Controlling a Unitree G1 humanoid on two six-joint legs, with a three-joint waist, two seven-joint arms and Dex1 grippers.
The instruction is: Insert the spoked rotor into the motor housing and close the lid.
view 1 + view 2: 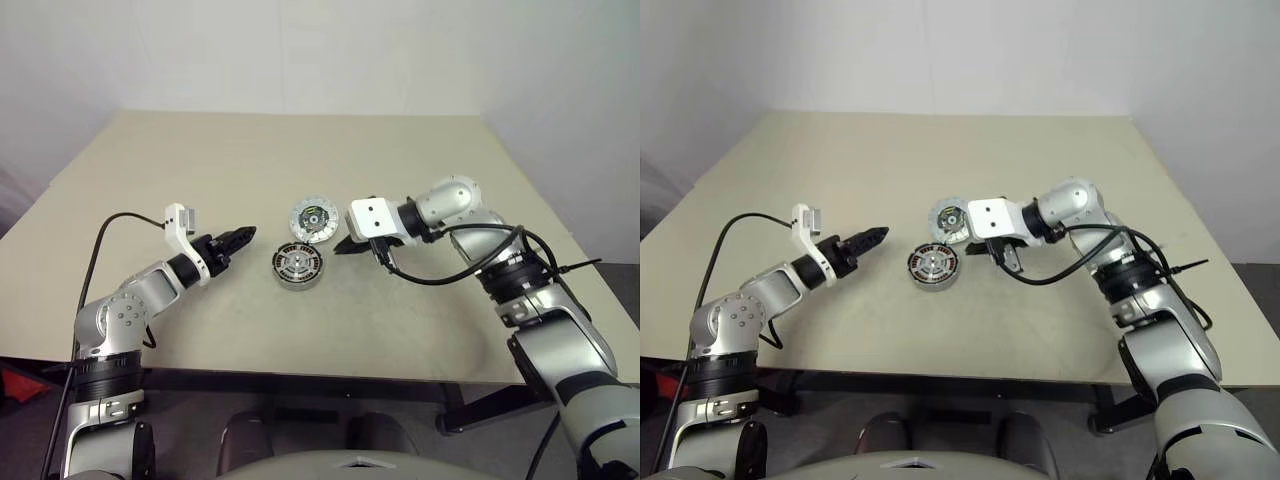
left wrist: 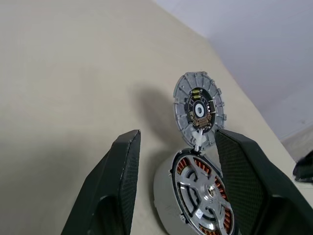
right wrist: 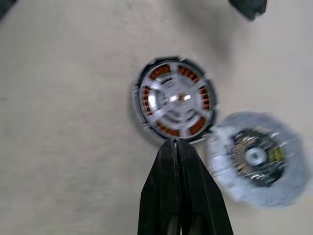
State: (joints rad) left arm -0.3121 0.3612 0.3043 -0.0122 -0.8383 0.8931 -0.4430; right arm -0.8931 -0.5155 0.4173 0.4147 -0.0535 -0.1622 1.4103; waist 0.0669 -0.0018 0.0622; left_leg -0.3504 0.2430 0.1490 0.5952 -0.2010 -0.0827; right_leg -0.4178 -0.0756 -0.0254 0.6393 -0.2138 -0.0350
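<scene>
A: Rotor (image 3: 175,100) status?
B: Sitting inside the housing (image 1: 299,266), mid-table (image 1: 200,160). Lid (image 1: 313,219) is attached and open just beyond it, silver face up.
A: Claws?
B: Left gripper (image 1: 238,238) is hovering left of the housing, fingers apart, empty. Right gripper (image 3: 176,147) is hanging right of it, pinched closed, empty.

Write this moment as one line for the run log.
rotor: inside housing | lid: open, attached to housing rim | left gripper: open, empty | right gripper: shut, empty, near housing
</scene>
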